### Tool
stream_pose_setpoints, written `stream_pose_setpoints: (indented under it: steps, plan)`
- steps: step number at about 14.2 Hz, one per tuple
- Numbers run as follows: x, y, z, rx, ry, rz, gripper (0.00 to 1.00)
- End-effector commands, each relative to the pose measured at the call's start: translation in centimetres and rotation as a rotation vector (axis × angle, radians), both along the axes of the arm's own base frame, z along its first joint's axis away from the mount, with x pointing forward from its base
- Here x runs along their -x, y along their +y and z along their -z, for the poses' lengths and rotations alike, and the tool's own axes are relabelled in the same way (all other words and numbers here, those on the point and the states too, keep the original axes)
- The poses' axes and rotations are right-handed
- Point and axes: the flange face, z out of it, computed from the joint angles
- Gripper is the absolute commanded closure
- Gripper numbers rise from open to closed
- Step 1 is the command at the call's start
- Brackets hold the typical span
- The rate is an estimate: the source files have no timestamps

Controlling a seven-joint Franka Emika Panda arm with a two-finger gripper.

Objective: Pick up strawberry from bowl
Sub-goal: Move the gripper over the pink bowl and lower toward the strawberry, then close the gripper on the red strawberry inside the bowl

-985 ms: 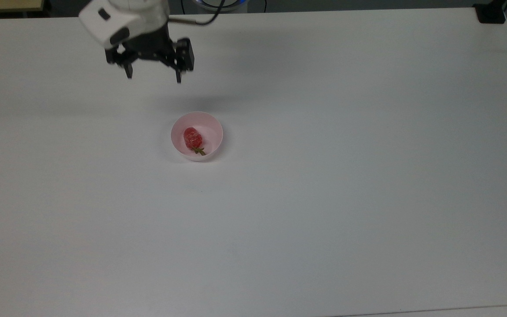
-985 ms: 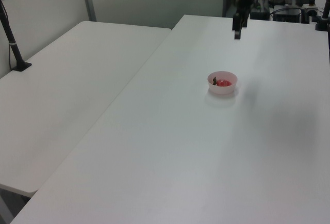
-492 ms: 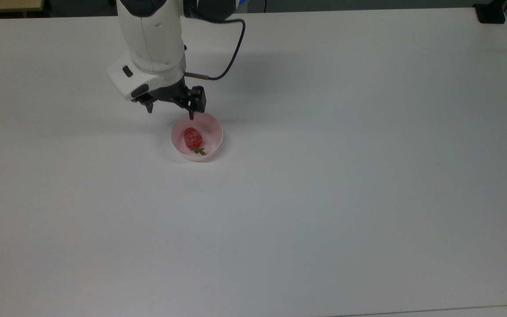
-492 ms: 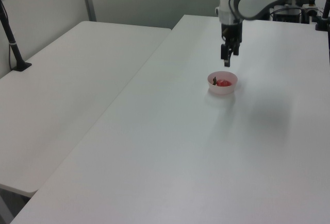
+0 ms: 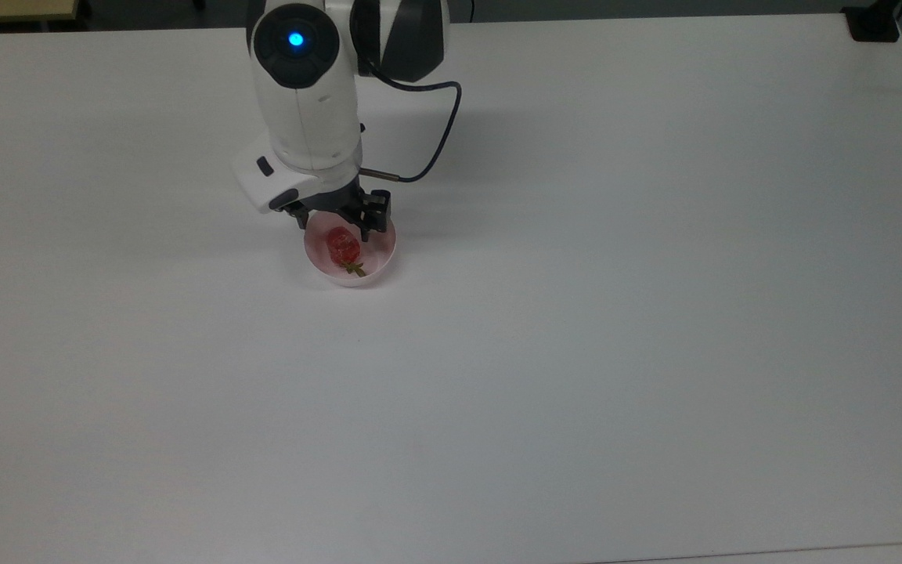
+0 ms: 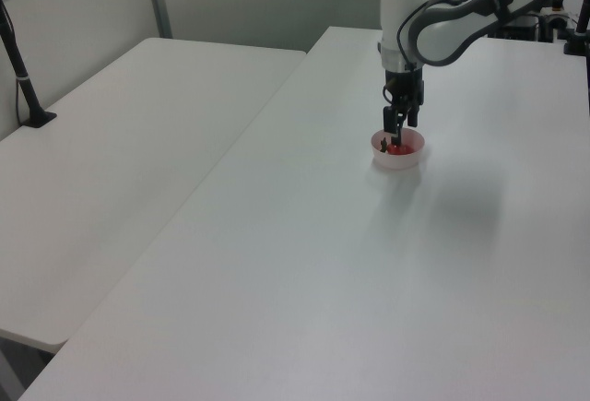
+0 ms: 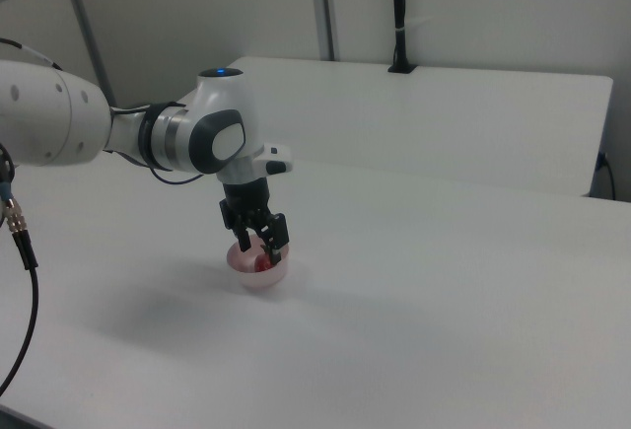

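Where it hung beside the bowl before, the gripper now straddles the strawberry, jaws spread.

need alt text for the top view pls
A white robot arm's open gripper reaches down over a pink bowl on a white table, fingers either side of the red strawberry lying inside. A black cable loops off the arm.

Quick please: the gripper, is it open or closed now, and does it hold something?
Gripper: open, holding nothing; its fingers straddle the strawberry that lies in the bowl.
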Motion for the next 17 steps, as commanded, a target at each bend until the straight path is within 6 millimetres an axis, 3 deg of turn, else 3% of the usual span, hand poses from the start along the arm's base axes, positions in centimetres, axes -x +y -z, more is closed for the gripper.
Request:
stream_pose_setpoints:
  steps: [1, 9, 11, 14, 17]
  plan:
    - [-0.7, 1.3, 1.2, -0.002, -0.053, 0.046, 0.16]
    - [-0.9, 1.3, 4.5, 0.020, -0.034, 0.027, 0.16]
    - [-1.0, 1.3, 4.5, 0.020, -0.036, 0.027, 0.25]
    - [-1.0, 1.2, 4.6, 0.020, -0.034, 0.029, 0.48]
    - [-1.0, 1.2, 4.5, 0.016, -0.037, 0.033, 0.59]
